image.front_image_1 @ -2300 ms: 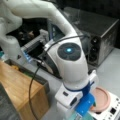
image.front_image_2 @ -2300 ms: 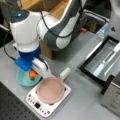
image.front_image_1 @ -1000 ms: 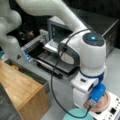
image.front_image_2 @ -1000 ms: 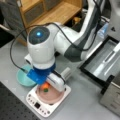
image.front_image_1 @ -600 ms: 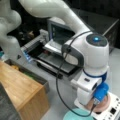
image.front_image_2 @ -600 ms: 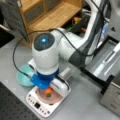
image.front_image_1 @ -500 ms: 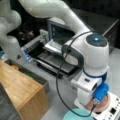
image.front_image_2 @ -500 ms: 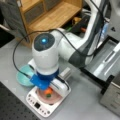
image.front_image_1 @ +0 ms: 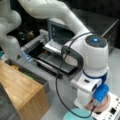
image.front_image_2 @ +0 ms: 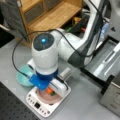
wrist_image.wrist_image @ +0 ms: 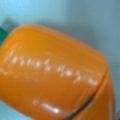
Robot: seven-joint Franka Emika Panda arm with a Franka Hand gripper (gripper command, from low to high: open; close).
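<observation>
Grey bench | gripper [image.front_image_2: 50, 90] over pan [image.front_image_2: 53, 99] | apparently releasing carrot [wrist_image.wrist_image: 55, 75]

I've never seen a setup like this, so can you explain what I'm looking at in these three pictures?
This is a white robot arm with a grasping tool at its end. Two pictures come from cameras standing off the arm; the third comes from a camera on its wrist, looking down past the tool.

In both front views the tool is lowered over a pinkish pan that sits on a white hob. An orange toy carrot fills the wrist view, right under the tool. A teal dish lies beside the hob, with a wooden shelf and a dark oven nearby.
</observation>
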